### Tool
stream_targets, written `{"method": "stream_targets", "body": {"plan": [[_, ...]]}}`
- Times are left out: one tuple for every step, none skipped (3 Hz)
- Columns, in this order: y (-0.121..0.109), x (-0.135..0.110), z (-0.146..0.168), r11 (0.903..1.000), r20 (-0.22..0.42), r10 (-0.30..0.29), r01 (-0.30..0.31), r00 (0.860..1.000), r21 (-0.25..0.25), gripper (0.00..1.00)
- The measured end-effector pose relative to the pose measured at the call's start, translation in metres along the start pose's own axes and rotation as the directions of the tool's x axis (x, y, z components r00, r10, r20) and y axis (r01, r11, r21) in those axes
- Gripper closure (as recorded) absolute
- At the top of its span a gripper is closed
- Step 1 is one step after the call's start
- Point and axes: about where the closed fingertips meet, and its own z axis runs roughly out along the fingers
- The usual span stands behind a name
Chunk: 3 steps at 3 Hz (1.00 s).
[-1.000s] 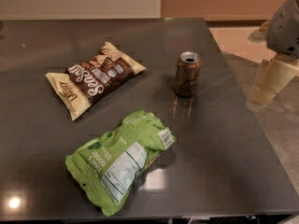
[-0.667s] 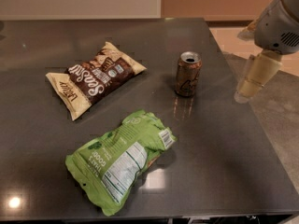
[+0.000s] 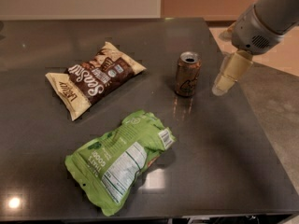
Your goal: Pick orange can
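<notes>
The orange can (image 3: 188, 73) stands upright on the dark grey table (image 3: 224, 148), right of centre. It has a bronze body with dark markings and a silver top with a pull-tab. My gripper (image 3: 223, 85) comes in from the upper right on a grey arm (image 3: 264, 20). Its cream tip hangs just to the right of the can, at about the can's height, with a small gap between them. It holds nothing that I can see.
A brown and cream snack bag (image 3: 93, 80) lies left of the can. A green snack bag (image 3: 121, 160) lies in front, near the table's front edge. The table's right edge (image 3: 254, 115) runs close behind the gripper, with floor beyond.
The gripper has moved left and slightly down, from past the table's right edge to just beside the can. The can and both bags have not moved.
</notes>
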Motion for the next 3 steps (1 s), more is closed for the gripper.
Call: {"method": "stream_targets", "body": {"plan": [[-0.009, -0.013, 0.025, 0.9996, 0.036, 0.007, -0.006, 0.999, -0.027, 0.0], [-0.014, -0.023, 0.048, 0.9983, 0.061, 0.01, -0.007, 0.998, -0.058, 0.0], [-0.02, -0.03, 0.064, 0.9965, 0.079, 0.016, -0.009, 0.997, -0.083, 0.0]]}}
